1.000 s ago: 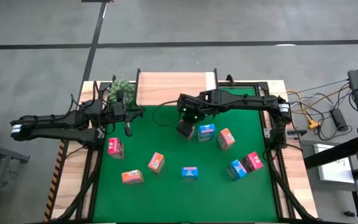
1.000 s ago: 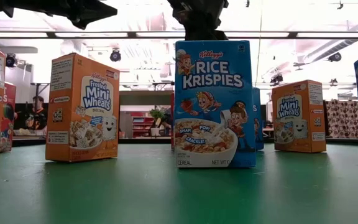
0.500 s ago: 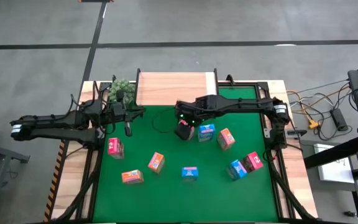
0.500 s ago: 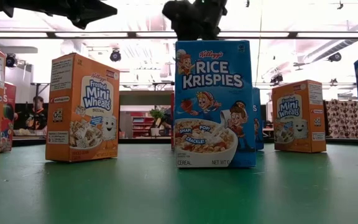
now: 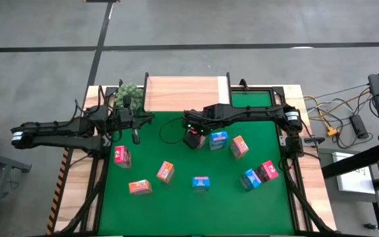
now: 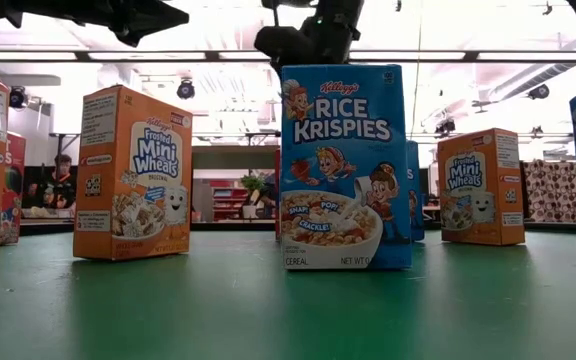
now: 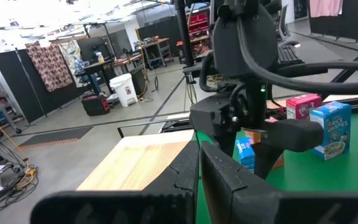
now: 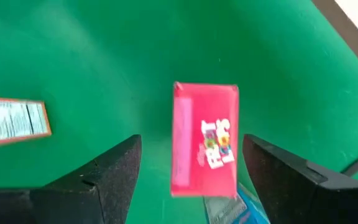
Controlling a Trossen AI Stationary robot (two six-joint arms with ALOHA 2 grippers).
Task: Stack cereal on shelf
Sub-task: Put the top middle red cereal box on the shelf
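Starting at the tabletop edge farthest from the shelf (image 5: 186, 92), there's a loose row of cereal standing on the green mat (image 5: 156, 141): an orange box (image 5: 139, 187), another orange one (image 5: 165, 172), a blue box (image 5: 201, 183), plus a blue (image 5: 251, 178) and pink-red pair (image 5: 268, 170) touching each other. One more pink-red box (image 5: 122, 155) sits on its own a bit closer to the shelf. Next in toward the shelf is the action: the right end effector (image 5: 193, 137) hovers over a pink-red box (image 8: 204, 140) with its fingers (image 8: 114, 174) spread wide, so it's released and holding nothing, with the box sitting in the gap below them. That box is right beside a blue box (image 5: 218, 139), with an orange one (image 5: 239, 146) just past that. The left end effector (image 5: 135, 128) is clenched on nothing and waits near the shelf's corner, by the green plant (image 5: 127, 94). The shelf itself looks bare from above, so no cereal is on it yet. Handling-wise, I'd guess these are light, thin cardboard, stiff along the edges but easy to dent on the printed faces. I'd pinch across the two narrow sides near the top, squeeze gently, and watch the blue neighbour since it's close enough to get knocked over.
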